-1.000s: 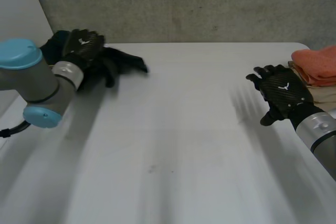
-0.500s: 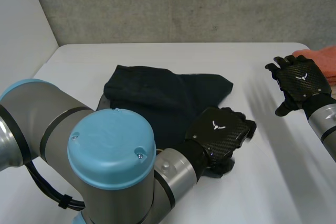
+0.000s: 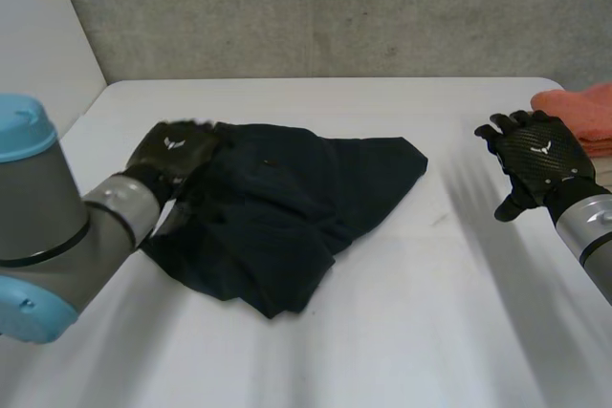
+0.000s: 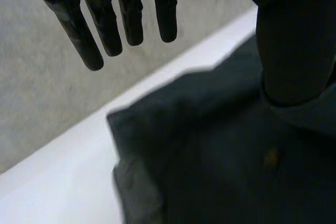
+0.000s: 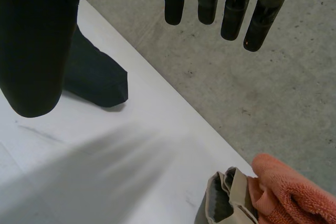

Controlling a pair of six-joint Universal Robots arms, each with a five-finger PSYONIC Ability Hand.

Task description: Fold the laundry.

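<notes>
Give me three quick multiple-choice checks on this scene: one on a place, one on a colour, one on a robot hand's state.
1. Where on the table is the orange towel?
A) its middle
B) its far right corner, on a beige cloth
C) its near left corner

2. What colour is the crumpled cloth?
A) white
B) orange
C) dark, near black

3. The right robot hand is:
A) open, holding nothing
B) shut on the towel
C) shut on the crumpled cloth

Answers:
1 B: the head view shows it at that corner, and the right wrist view shows beige beneath it.
2 C: it looks near black against the white table.
3 A: its fingers are straight, with nothing in them.
</notes>
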